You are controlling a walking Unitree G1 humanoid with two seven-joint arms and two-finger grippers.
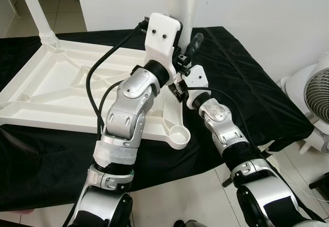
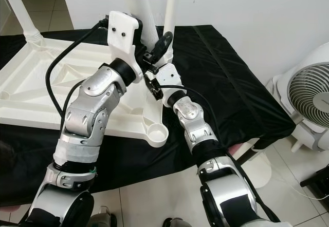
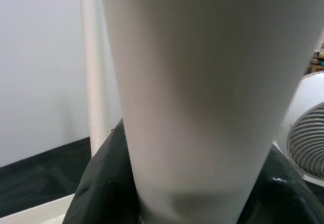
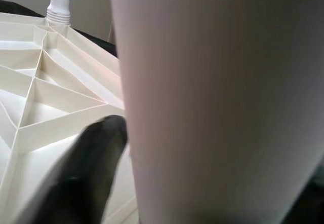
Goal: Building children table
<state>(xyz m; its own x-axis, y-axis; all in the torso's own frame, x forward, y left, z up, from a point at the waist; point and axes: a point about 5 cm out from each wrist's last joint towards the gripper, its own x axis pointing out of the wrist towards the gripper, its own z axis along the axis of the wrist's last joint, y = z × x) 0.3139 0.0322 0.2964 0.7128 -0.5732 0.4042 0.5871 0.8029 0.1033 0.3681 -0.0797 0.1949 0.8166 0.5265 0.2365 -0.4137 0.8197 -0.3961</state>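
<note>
The white plastic table top (image 1: 61,91) lies upside down on a black cloth (image 1: 247,83). One white leg (image 1: 38,14) stands in its far left corner socket. A second leg (image 2: 172,6) stands at the far right corner. Beside it a thicker white leg (image 2: 136,6) rises upright, and both arms reach to it. My right gripper (image 2: 159,42) is closed on this leg (image 4: 212,102), with one black finger (image 4: 86,173) pressed along its side. My left gripper sits hidden behind its white wrist mount (image 1: 162,34), closed around the same leg (image 3: 202,97). The near right corner socket (image 1: 180,134) is empty.
A white floor fan (image 2: 308,96) stands on the tiled floor to the right of the cloth. A white wall (image 1: 257,1) runs behind. The cloth's front edge hangs just before my body.
</note>
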